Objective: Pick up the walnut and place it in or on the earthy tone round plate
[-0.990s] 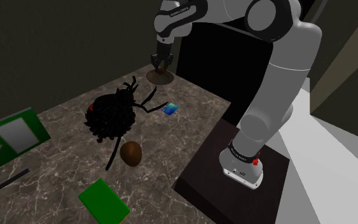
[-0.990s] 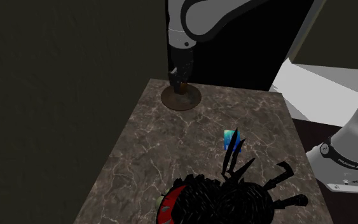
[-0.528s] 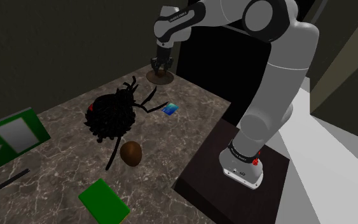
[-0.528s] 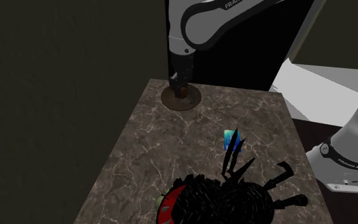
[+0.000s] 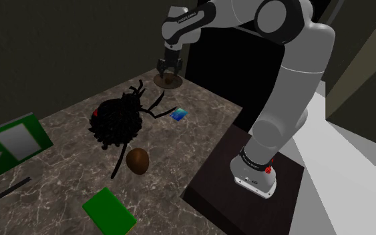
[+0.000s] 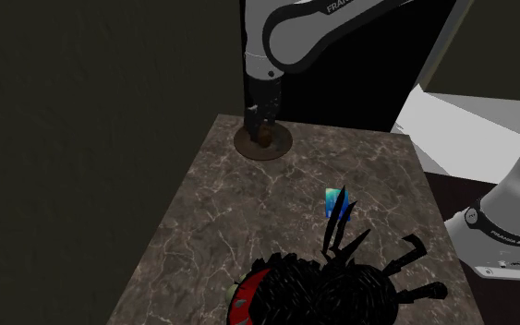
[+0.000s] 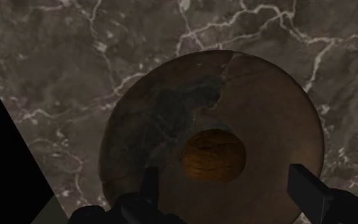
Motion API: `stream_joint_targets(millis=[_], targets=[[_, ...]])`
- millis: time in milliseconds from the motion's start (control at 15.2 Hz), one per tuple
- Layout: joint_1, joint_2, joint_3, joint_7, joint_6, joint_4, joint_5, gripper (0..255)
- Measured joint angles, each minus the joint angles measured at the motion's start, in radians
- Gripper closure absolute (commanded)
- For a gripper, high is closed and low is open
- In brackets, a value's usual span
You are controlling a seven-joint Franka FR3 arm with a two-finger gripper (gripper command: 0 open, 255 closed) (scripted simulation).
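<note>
One brown walnut [image 7: 213,156] sits on the round brown plate [image 7: 273,95], the black gripper [image 7: 226,184] wide open above it. Dark veined marble surface [image 6: 248,231] meets dim walls [image 6: 82,111].

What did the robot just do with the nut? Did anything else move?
The end effector dipped a little toward the brown round plate. Then it opened its fingers and let go of the walnut, which now lies on the plate between the fingers, untouched. The black spider and the small blue card stayed where they were.
</note>
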Motion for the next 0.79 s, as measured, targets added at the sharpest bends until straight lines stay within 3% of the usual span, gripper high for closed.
stream_joint_targets(millis=[396, 792], targets=[[-0.006, -0.044, -0.003, -0.002, -0.101, 0.058, 0.0, 0], [-0.006, -0.05, -0.002, 0.0, -0.115, 0.065, 0.0, 0]])
